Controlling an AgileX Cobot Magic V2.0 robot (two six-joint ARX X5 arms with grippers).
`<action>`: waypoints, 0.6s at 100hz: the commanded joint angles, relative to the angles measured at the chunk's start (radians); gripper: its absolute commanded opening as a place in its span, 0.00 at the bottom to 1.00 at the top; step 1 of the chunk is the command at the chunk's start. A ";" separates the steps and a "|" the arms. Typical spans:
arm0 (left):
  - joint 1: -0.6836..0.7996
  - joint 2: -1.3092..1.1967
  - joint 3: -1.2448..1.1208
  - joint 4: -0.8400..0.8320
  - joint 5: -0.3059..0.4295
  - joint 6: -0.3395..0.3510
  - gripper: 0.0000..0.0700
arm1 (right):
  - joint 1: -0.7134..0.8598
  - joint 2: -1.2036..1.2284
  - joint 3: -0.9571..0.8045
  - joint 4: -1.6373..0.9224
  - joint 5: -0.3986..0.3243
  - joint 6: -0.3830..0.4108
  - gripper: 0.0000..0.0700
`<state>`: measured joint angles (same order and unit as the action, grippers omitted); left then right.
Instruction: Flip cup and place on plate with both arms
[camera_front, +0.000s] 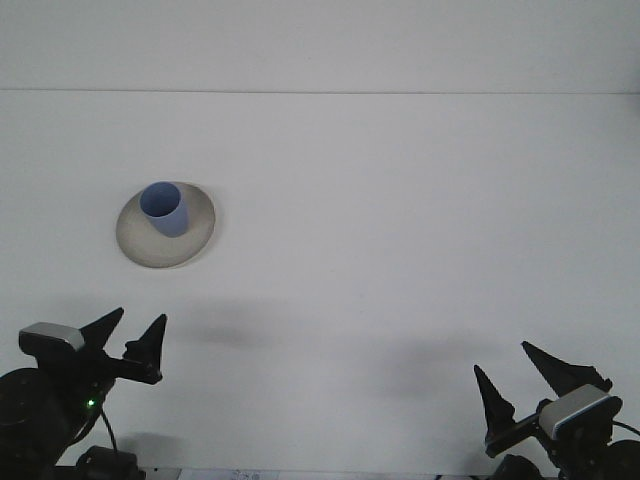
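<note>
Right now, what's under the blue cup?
The blue cup stands upright, mouth up, on the grey plate. The plate's surface beneath the cup is hidden.

Setting: robot lab/test bench. Indicated by plain matte white tabletop (400, 220) w/ bare white backdrop wall (320, 40); two black robot arms seen at near edge, cabling incl.

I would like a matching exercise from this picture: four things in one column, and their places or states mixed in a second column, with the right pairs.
Things:
1. cup
2. plate
3. left gripper
4. right gripper

Places or states:
A. open, bottom right corner
B. blue, upright on the plate
C. open, bottom left corner
D. pale, round, on the table's left side

Pairs: 1-B, 2-D, 3-C, 4-A
</note>
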<state>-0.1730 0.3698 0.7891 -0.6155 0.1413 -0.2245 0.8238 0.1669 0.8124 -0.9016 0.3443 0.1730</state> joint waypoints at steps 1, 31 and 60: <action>-0.003 -0.014 -0.003 0.009 0.016 -0.008 0.72 | 0.008 0.003 0.005 0.003 0.004 0.010 0.78; -0.003 -0.026 -0.006 -0.039 0.050 -0.007 0.02 | 0.008 0.003 0.005 0.003 -0.003 0.014 0.01; -0.003 -0.026 -0.006 -0.010 0.050 -0.008 0.02 | 0.008 0.003 0.005 0.041 -0.003 0.014 0.01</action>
<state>-0.1734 0.3447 0.7673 -0.6422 0.1864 -0.2279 0.8238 0.1669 0.8124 -0.8803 0.3412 0.1738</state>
